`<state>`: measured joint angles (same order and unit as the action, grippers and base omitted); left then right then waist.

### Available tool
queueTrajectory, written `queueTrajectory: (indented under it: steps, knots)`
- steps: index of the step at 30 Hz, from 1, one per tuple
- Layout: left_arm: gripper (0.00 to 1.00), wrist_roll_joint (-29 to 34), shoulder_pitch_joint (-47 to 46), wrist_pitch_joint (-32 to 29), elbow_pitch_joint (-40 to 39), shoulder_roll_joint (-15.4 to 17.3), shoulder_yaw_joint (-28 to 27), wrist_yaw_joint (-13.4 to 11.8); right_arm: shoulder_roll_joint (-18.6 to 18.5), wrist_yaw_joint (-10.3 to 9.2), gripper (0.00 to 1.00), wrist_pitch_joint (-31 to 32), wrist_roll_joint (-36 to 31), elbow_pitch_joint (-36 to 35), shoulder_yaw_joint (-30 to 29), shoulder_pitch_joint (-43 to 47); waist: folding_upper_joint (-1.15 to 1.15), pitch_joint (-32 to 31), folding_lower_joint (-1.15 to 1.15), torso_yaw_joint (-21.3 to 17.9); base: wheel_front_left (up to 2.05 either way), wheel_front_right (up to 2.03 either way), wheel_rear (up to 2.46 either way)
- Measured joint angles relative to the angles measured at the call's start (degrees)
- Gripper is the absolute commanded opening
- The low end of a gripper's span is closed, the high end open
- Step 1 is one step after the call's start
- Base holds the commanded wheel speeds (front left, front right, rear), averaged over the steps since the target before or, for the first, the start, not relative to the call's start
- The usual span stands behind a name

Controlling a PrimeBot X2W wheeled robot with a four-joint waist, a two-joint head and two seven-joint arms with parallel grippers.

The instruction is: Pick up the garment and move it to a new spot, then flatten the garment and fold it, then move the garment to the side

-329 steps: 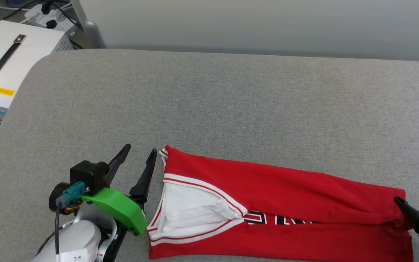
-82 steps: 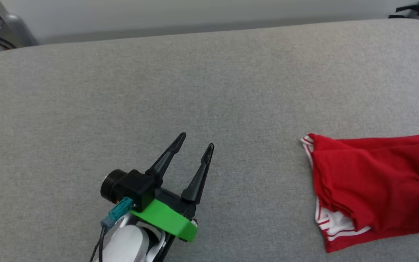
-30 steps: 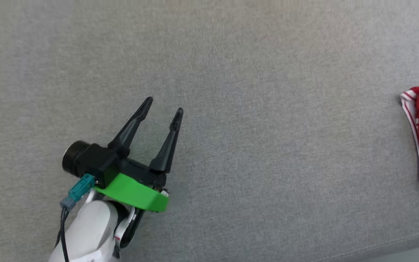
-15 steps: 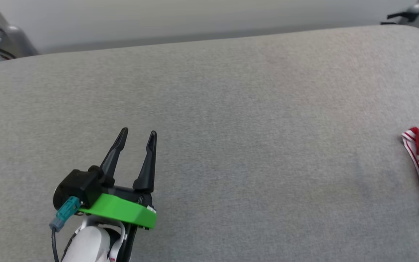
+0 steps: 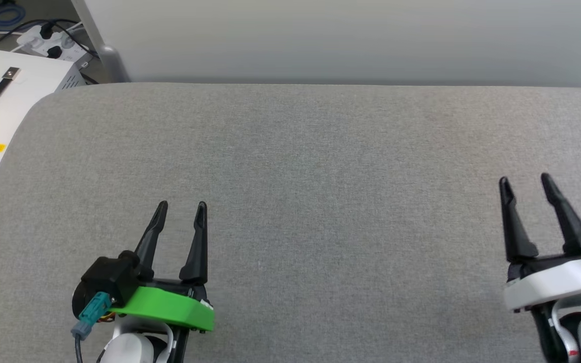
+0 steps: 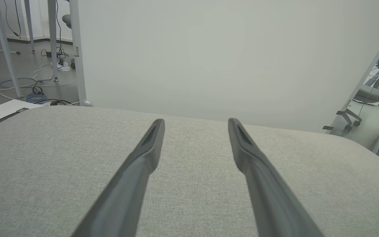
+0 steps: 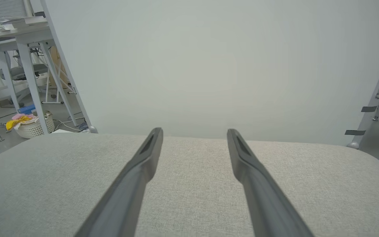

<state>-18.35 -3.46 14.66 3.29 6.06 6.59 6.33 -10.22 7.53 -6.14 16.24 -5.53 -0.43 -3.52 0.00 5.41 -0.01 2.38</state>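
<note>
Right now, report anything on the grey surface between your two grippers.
Nothing visible: bare grey surface runs between the left gripper and the right gripper, both open and empty.

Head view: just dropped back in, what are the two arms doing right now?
Nothing is being handled. The left gripper, on its green mount, and the right gripper, on its white mount, both hang open over the grey fabric-covered table, fingers pointing forward, nothing between them. A white case with a black handle sits beyond the table's left corner.
</note>
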Motion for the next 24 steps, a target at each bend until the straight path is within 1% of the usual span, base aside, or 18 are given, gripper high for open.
queueTrajectory:
  steps: [7,10,14,24]
  knots:
    - [1.0,2.44,0.47,0.0,-0.46,-1.12,-1.46,0.67,3.11,0.0,1.0,-3.3,-1.15,3.69,1.16,0.82,0.0,0.06,0.0,0.04,0.0,0.0,0.0]
    - [1.0,3.22,0.56,0.0,-0.24,-1.2,-1.85,0.77,3.54,0.0,1.0,-3.97,-2.45,5.31,1.68,0.93,0.0,0.13,0.0,0.0,0.0,0.0,0.0]
    - [1.0,3.31,0.56,0.0,0.15,-1.54,-2.19,0.85,4.31,0.0,1.0,-4.77,-2.52,6.64,1.92,1.03,0.0,0.02,0.0,-0.03,0.0,0.0,0.0]
    - [1.0,3.32,0.57,0.0,0.52,-1.89,-1.98,0.97,4.44,0.0,1.0,-5.22,-2.57,7.57,2.33,1.03,0.0,-0.42,0.0,-0.07,0.0,0.0,0.0]
